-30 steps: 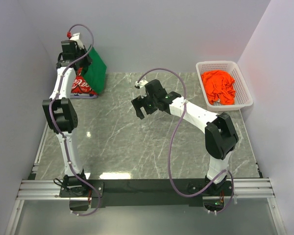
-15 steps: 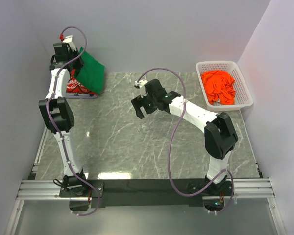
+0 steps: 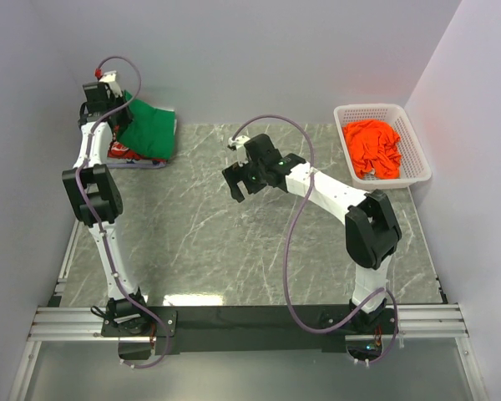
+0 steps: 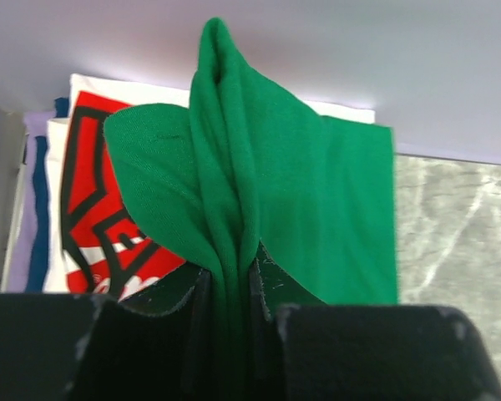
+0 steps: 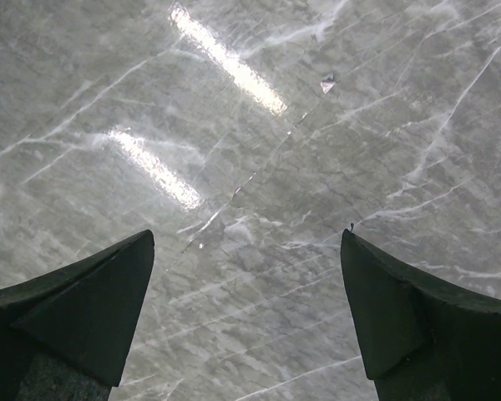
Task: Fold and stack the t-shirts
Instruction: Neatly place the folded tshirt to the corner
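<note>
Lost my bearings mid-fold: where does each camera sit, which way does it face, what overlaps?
Top external: above, behind the bases, looking down on the table; left arm, right arm show.
Left wrist: looks along the left gripper, shut on the green shirt over the red shirt.
Right wrist: looks down at the table between fingers of the open right gripper.
Shared: top and left wrist both show those shirts.

Red t-shirt (image 4: 85, 180) mostly under green t-shirt (image 4: 317, 200).
</note>
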You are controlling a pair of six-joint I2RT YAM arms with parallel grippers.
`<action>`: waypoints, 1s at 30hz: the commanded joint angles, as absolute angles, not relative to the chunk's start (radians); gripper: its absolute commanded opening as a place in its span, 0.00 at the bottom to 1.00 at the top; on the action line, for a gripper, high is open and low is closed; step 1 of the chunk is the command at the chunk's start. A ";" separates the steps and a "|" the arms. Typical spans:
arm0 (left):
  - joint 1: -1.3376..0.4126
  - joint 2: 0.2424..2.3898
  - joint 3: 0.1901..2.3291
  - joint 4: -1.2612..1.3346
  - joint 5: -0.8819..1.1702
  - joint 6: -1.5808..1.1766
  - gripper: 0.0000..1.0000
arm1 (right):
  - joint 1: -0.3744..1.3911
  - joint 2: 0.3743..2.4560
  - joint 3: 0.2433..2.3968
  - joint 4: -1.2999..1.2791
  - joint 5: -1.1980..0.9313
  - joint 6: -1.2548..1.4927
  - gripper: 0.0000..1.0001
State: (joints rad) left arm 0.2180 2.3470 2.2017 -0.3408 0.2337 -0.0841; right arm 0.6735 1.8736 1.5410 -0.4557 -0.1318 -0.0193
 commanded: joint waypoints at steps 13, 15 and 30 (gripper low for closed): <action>0.265 2.450 2.304 -0.212 0.204 0.034 0.23 | 0.673 1.876 1.574 -0.463 -0.094 -0.032 0.99; 0.268 2.462 2.304 -0.189 0.204 0.032 0.23 | 0.673 1.878 1.574 -0.463 -0.094 -0.032 0.99; 0.322 2.511 2.295 -0.129 0.181 0.078 0.31 | 0.676 1.898 1.588 -0.468 -0.100 -0.029 0.99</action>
State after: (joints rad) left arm 0.2855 2.4954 2.2539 -0.2161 0.2043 0.0437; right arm 0.6735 1.8881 1.5410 -0.4667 -0.1089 -0.0235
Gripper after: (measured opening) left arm 0.293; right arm 0.985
